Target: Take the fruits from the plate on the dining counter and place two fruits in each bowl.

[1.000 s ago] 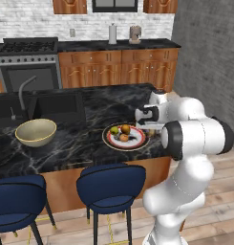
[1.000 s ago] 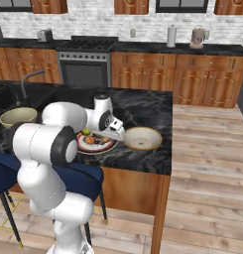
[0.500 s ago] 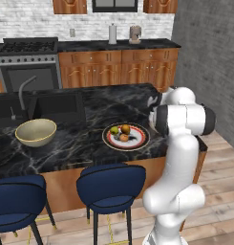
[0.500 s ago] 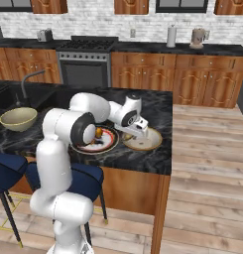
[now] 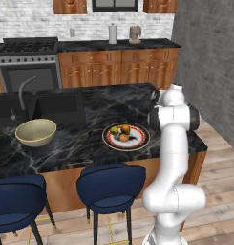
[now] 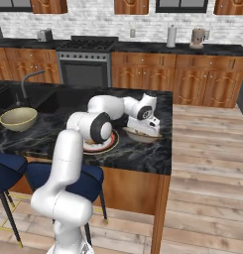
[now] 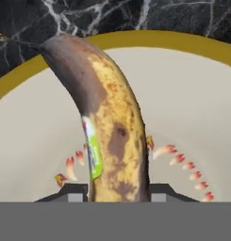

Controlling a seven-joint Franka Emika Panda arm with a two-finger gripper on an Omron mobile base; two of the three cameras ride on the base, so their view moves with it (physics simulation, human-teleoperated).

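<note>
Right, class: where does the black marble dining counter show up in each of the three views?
Left base view: the dining counter spans the middle, left of the arm.
Right base view: it runs from the left edge past centre, beneath the arm.
Hand view: a dark veined strip along the top.
Shared landmark: the tan-rimmed bowl, lying behind the banana in the hand view.

Two base cameras looked forward and down from behind the arm, left and right, sharing the marble surface [image 5: 85, 143] and red-rimmed plate [image 5: 143, 140]. The hand camera sat very close above a shallow bowl [image 7: 192, 94].
</note>
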